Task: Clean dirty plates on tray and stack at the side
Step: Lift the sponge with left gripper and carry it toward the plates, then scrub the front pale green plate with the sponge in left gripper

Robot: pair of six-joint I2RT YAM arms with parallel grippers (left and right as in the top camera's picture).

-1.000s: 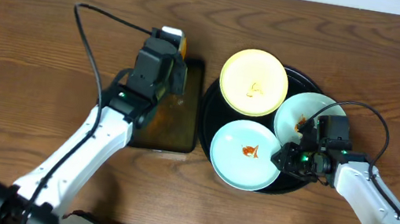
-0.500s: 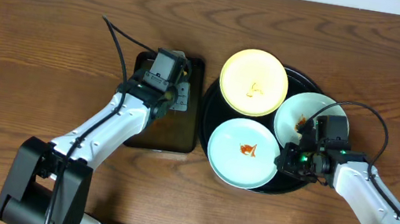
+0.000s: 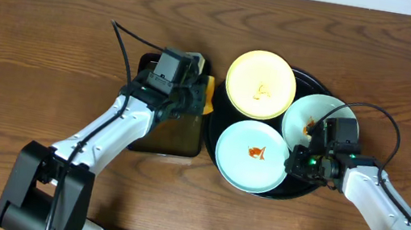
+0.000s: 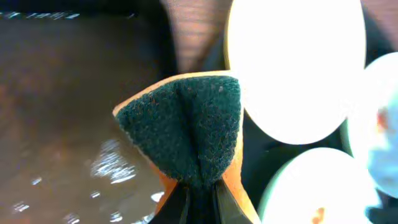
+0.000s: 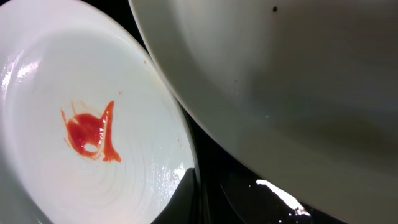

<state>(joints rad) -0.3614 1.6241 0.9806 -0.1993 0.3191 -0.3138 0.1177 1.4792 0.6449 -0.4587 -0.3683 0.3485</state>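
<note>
Place: robot lab bench, staged dishwashing rig
Evidence: wood-grain table [image 3: 39,25], cabled robot arm [image 3: 95,141], tray [image 3: 216,110], water basin [image 3: 176,137]

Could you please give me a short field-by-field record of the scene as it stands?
left pincer: shut on a folded sponge, over the basin edge beside the tray
right pincer: shut on the rim of the near mint plate
plates on tray: yellow plate, far mint plate, near mint plate, each smeared
stacked aside: none
</note>
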